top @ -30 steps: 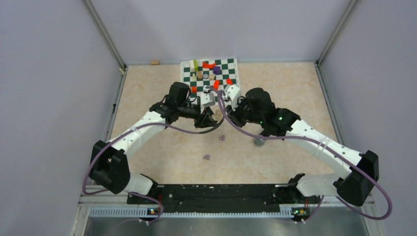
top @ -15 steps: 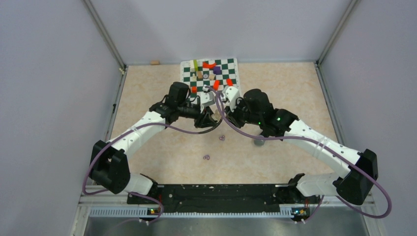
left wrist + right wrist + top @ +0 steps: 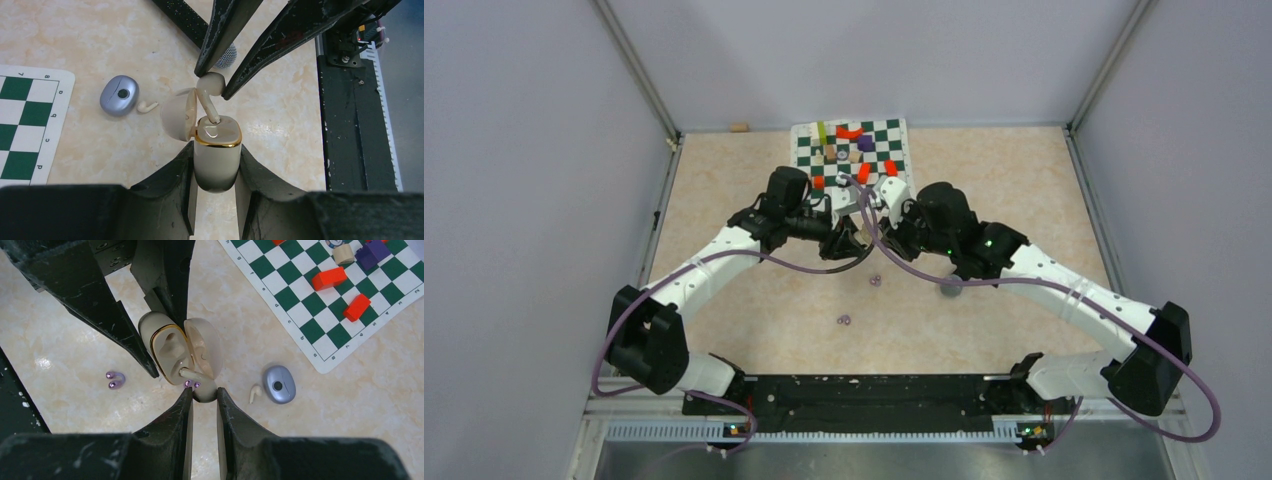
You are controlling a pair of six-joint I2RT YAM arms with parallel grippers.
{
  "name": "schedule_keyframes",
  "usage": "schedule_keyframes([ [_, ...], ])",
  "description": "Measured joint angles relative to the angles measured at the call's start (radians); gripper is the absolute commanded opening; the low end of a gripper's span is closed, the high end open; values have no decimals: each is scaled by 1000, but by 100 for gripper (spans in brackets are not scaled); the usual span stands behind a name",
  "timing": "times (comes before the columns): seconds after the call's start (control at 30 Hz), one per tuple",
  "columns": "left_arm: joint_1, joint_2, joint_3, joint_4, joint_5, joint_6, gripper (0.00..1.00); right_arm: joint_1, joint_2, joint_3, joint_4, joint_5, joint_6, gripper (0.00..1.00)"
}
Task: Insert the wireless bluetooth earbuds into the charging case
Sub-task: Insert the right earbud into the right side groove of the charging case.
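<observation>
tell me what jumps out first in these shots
Centre stage, the left arm's jaws clamp a cream charging case with a gold rim, lid swung open. The right arm's jaws pinch a cream earbud directly above it, stem reaching the case's opening. Beside them on the table lie a blue-grey case and a second loose earbud.

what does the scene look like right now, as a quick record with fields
left gripper: shut on the charging case
case lid: open, swung to one side
right gripper: shut on a cream earbud, stem reaching into the case opening
second earbud: lying on the table beside a blue-grey oval case
purple pieces: small pair, loose on the table
</observation>
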Motion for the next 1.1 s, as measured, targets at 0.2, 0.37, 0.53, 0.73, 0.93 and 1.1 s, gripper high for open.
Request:
schedule_keyframes([
  [0.2,0,0,-21,51,1,-47,0,10,0,0,0,29,-7,13],
  [0.37,0,0,-47,109,1,-104,0,16,3,0,0,51,-14,13],
  [0.53,6,0,-76,158,6,-139,0,24,19,3,-3,66,-15,14],
  [0.73,7,0,-141,271,26,-194,0,38,37,29,-37,88,-27,14],
  [0.93,8,-9,-220,452,47,-269,0,48,50,76,-56,101,-42,14],
  [1.1,20,-25,-341,732,61,-401,0,63,51,98,-66,99,-60,14],
])
